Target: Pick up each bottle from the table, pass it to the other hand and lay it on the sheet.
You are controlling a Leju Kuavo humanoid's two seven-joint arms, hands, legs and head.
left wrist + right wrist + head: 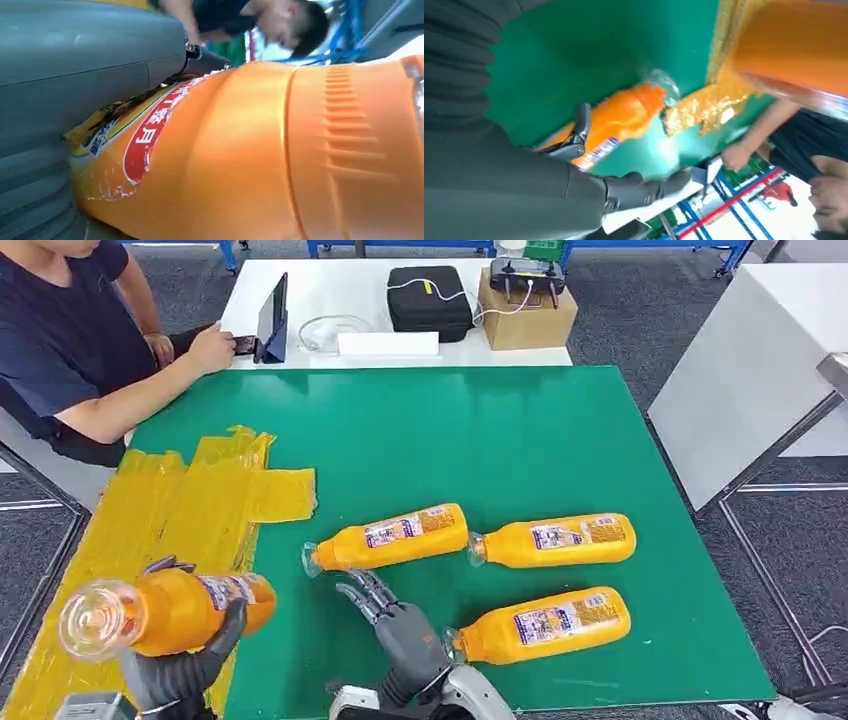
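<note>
Above yellow sheet [170, 510]: left hand [185, 665] holds bottle [170, 612].

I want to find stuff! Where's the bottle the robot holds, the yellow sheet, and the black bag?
held bottle [185, 608]: head view, orange body.
yellow sheet [170, 505]: head view, bare middle.
black bag [428, 295]: head view, top face.

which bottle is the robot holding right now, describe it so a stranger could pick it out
Start at the crumpled yellow sheet on the green table's left side. Above its near end, the left hand grips an orange bottle. Unlike the three bottles lying on the green, it is lifted, its clear cap toward the camera.
</note>
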